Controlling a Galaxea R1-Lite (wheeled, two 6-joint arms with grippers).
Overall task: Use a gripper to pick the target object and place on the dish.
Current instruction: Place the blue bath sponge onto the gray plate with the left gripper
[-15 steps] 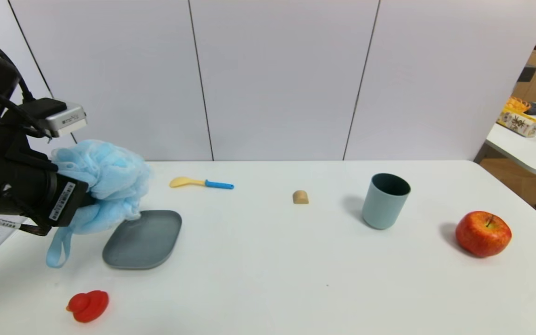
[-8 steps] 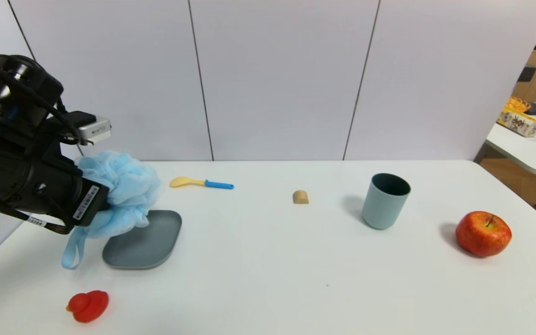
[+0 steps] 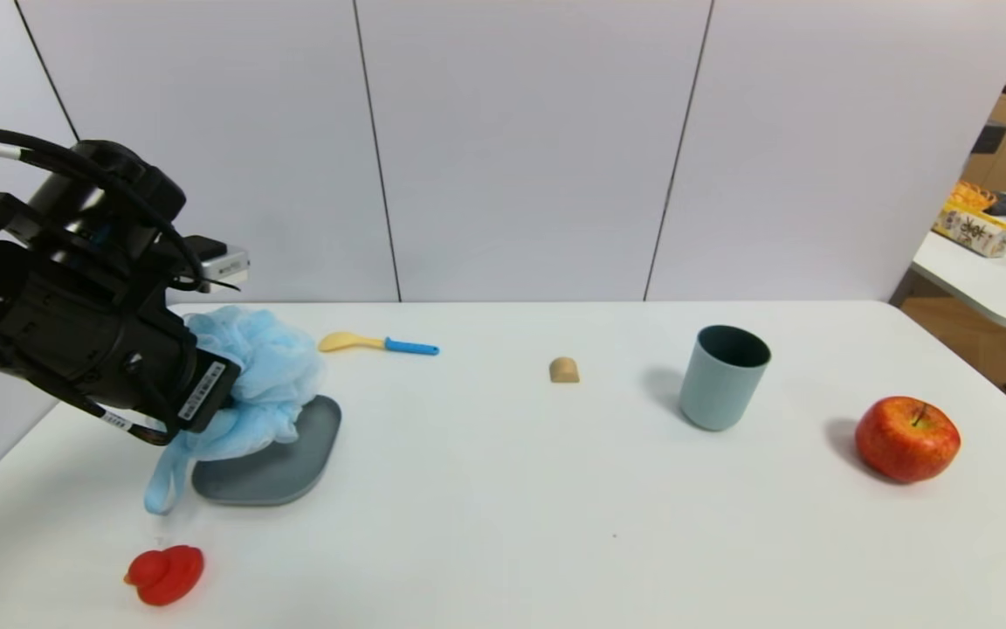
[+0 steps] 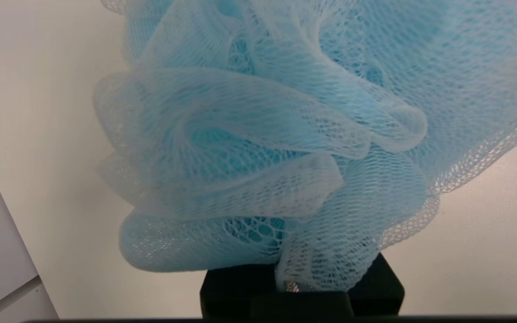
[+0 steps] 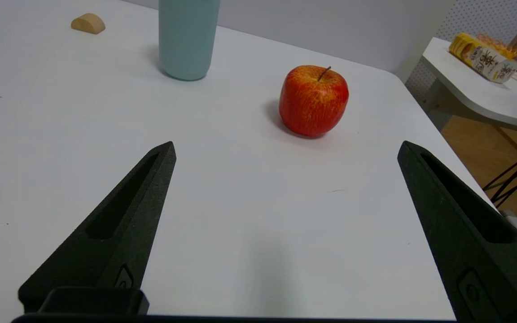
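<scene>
The fluffy light-blue mesh pouf [image 3: 269,376] hangs over the left part of the grey dish [image 3: 285,459], its blue ribbon loop [image 3: 160,485] dangling beside the dish's left rim. My left gripper [image 3: 232,393] is shut on the pouf, its fingers buried in the mesh. In the left wrist view the pouf [image 4: 285,134] fills the picture and its folds are pinched at the gripper's black base. My right gripper [image 5: 285,150] stands open above bare table, out of the head view, with nothing between its fingers.
A red toy duck [image 3: 165,574] lies near the front left edge. A yellow spoon with a blue handle [image 3: 376,343], a tan block [image 3: 564,369], a grey-blue cup [image 3: 723,376] and a red apple [image 3: 907,438] stand farther right on the white table.
My left arm has carried the pouf to the right and down, from beside the dish's left rim to over the dish. The right gripper's state is unchanged as far as I see.
</scene>
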